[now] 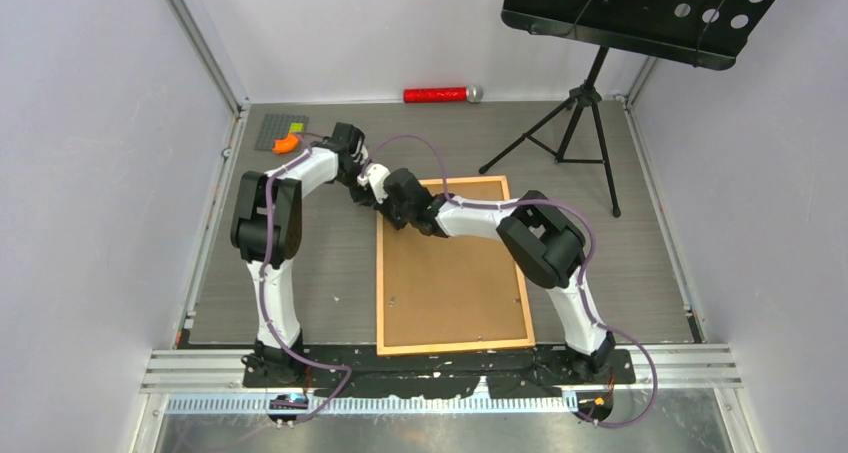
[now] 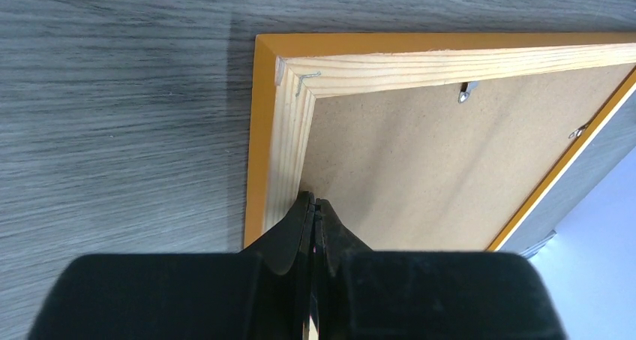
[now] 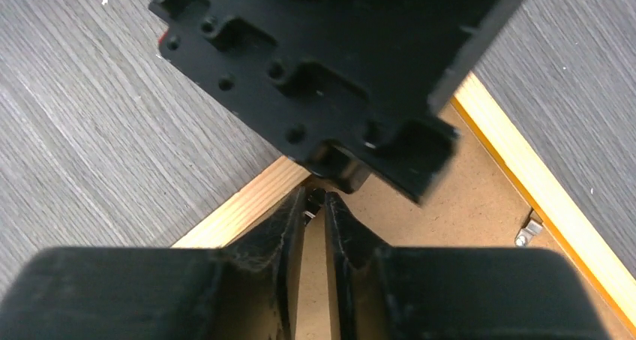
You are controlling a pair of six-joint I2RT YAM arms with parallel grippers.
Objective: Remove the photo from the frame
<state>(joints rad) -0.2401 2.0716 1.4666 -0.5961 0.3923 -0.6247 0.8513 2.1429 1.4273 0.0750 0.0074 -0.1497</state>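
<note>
- The big picture frame with a thin bright orange border lies flat on the grey wood-look table. It sits between the two arms, with one short side near their bases.
- The frame is face down, so its picture side cannot be seen.
- A plain brown backing board fills the back of the frame, inside a rim of pale wood.
- Both arms reach to the far left corner of the frame and meet there.
- The left gripper has its two black fingers pressed together. Its tips sit where the pale wood rim meets the brown board, a little way from the corner.
- The right gripper is nearly closed, with only a thin gap. Its tips are just under the left gripper's black body. A tiny grey bit shows at the tips, but I cannot tell if it is pinched.
- A small silver metal clip sits on the wood rim along the far side.
- A black music stand stands at the far right, and a shiny red tube lies by the back wall.
</note>
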